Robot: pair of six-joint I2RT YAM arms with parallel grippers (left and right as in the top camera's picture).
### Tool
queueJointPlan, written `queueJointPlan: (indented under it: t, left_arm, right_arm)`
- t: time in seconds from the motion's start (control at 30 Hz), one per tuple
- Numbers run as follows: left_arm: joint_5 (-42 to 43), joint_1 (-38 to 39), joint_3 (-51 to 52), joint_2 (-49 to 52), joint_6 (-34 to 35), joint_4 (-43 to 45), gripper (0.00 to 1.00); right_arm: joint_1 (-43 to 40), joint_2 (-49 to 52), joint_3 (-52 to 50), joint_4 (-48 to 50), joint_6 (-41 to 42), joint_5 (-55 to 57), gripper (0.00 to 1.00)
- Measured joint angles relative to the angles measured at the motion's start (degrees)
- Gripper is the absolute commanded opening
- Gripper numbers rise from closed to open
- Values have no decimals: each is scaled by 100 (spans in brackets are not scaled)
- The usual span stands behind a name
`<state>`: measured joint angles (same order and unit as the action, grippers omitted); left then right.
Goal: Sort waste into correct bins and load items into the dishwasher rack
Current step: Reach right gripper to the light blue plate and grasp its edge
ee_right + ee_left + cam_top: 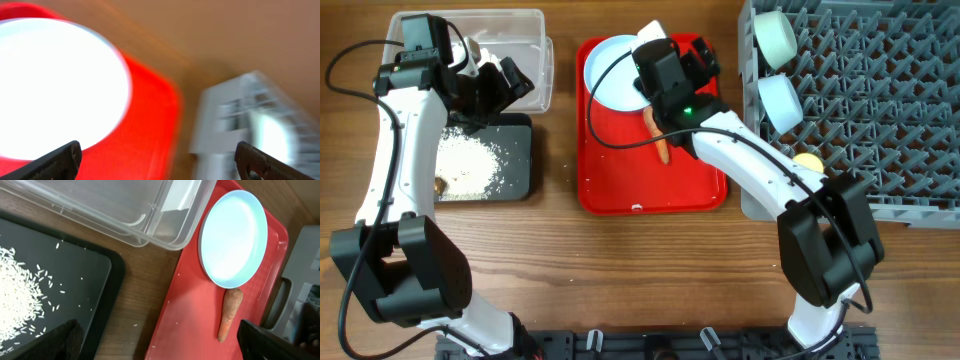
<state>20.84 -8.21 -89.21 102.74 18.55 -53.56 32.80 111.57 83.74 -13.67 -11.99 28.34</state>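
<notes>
Overhead. The left gripper (506, 84) is hanging over the near edge of the clear tub (525, 30), where it meets the black tub (520, 165). White rice grains (465, 160) are lying scattered across the black tub, and a small brown lump (440, 185) is sitting at its near left corner. The right gripper (692, 62) is hovering over the far end of the red tray (620, 195), just beside the pale blue plate (610, 75). The carrot (661, 145) is lying on the tray below the plate, partly under the arm. Two pale blue bowls (777, 40) are standing on edge at the left side of the grey rack (880, 110), and a yellow cup (808, 160) is sitting nearer in the same rack.

Left wrist. The fingers (62, 340) are standing wide apart with nothing between them. The gripper (157, 332) is facing the gap between the black tub (95, 275) and the red tray (187, 315). The carrot (229, 316) is lying with its thick end touching the plate (232, 237). A corner of the clear tub (165, 225) is showing above.

Right wrist. The picture is badly blurred. The fingers (52, 162) are spread wide, gripping nothing. The plate (60, 85) is filling the left on the tray (152, 125); the rack (235, 115) is showing as a smear at right.
</notes>
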Motion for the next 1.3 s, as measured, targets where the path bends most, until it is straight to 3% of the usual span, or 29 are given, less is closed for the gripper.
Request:
queueJointPlan:
  t: [0.2, 0.5, 0.67, 0.83, 0.97, 1.13, 1.3]
  left_arm:
    - [0, -2, 0, 0, 0, -2, 100]
    - [0, -2, 0, 0, 0, -2, 100]
    - [0, -2, 0, 0, 0, -4, 100]
    - [-2, 0, 0, 0, 0, -2, 100]
    - [0, -2, 0, 0, 0, -4, 100]
    - [0, -2, 0, 0, 0, -4, 100]
    - [0, -2, 0, 0, 0, -4, 100]
  right_arm:
    - [-48, -380, -2, -960, 1248, -1633, 100]
    - [-393, -1263, 442, -1014, 2299, -2782, 100]
    - [-984, -1154, 675, -640, 2461, -3351, 100]
    - [-1213, -238, 684, -533, 2481, -3560, 99]
    - [-1196, 573, 669, -295, 2439, -3781, 88]
    - [-1196, 973, 667, -297, 2433, -3777, 84]
    - [-1196, 1204, 629, -26, 2538, -3759, 54]
